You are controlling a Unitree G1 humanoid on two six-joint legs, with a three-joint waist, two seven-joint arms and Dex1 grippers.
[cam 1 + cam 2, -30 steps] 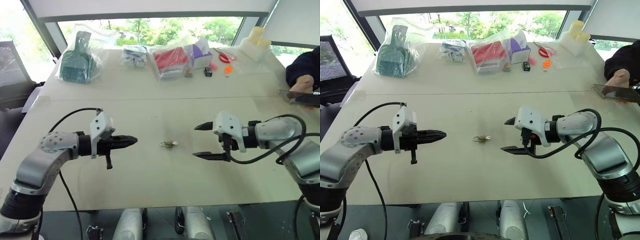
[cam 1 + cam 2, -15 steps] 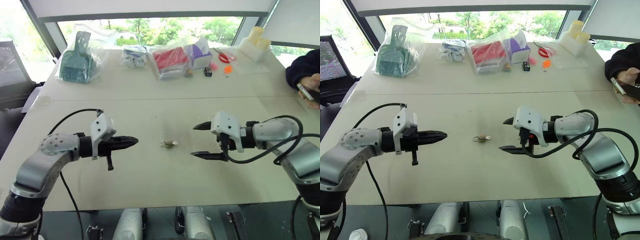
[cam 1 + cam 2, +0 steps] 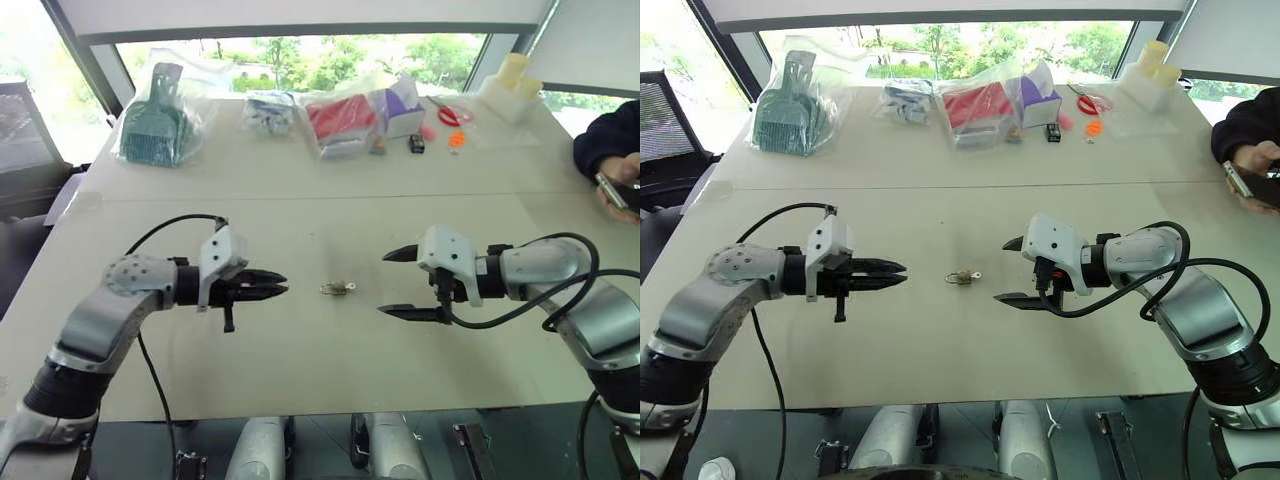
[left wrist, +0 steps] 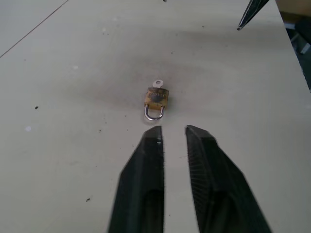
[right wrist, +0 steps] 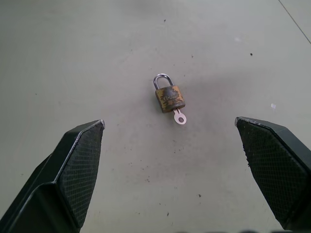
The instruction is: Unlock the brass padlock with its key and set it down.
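Brass padlock (image 4: pixel 156 97) flat mid-table, well off every edge, key (image 5: pixel 179 117) in its base | left gripper (image 4: pixel 173 132) slightly parted, empty, near shackle | right gripper (image 3: pixel 396 283) wide open, empty

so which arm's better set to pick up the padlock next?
Probably left. The brass padlock lies flat on the table with its shackle toward the left gripper, whose narrowly parted jaws line up on it. The key points toward the wide-open right gripper, better suited to turning it.
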